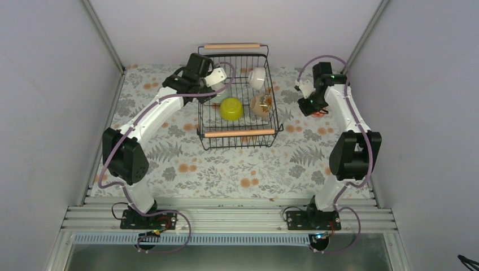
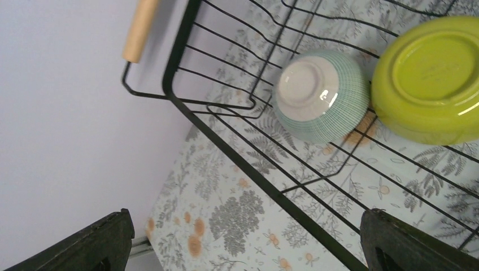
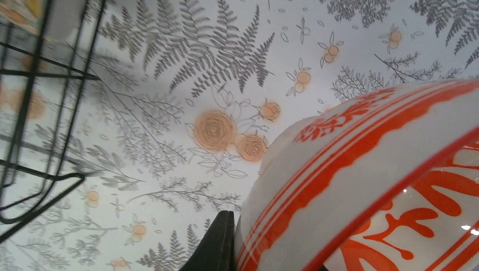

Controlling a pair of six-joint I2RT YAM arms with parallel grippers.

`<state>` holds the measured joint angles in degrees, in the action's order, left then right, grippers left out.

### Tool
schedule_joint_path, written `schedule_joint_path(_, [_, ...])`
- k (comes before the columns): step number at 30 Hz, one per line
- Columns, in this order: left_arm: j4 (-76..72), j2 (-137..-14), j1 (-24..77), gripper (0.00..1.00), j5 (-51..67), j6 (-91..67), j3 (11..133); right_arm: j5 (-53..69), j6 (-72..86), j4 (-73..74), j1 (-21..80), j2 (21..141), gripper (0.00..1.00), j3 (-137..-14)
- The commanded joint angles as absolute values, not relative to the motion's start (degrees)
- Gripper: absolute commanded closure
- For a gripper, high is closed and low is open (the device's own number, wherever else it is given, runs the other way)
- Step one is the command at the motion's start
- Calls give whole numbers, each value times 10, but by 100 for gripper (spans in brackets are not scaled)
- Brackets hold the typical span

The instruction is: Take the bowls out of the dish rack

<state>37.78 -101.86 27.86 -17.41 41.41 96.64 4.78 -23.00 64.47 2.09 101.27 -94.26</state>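
From above, we see the left gripper (image 1: 217, 84) hanging over the far left corner of the dish rack (image 1: 240, 142); its fingers are hidden from us here. The right gripper (image 1: 314, 108) is off to the rack's right, apart from it, with a sliver of an orange-and-white bowl (image 1: 320, 115) beneath it. The rack sits mid-table toward the far wall. Its long axis runs away from the arm bases, with one wooden handle (image 1: 239, 134) crosswise at the near end and another at the far end. Inside we count a lime bowl (image 1: 231, 108), a white bowl, a brownish bowl and a teal-striped bowl partly hidden under the left gripper.

In the left wrist view, the two dark fingers (image 2: 85, 248) stand spread wide at the bottom corners, holding and touching nothing. The rack's black rim crosses diagonally between them and a teal-striped bowl (image 2: 319, 96). That bowl lies upside down, just beside the upturned lime bowl.

In the right wrist view, the orange-and-white bowl fills the lower right. One dark finger (image 3: 217, 248) presses its outer wall and the other is hidden, so the grip is clamped on the bowl's rim. The rack's corner shows at the left edge, with floral tablecloth (image 3: 169, 84) between it and the bowl. We cannot tell whether the bowl rests on the cloth.
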Motion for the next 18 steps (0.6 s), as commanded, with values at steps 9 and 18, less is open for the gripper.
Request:
schedule_joint_path(9, [346,-1014,276,0,-194,428,976,-49,-270,590,10,1089,96,-916])
schedule_joint_path(18, [350,-1018,277,0,-194,424,979,-58,-272,583,10,1133,96,-919])
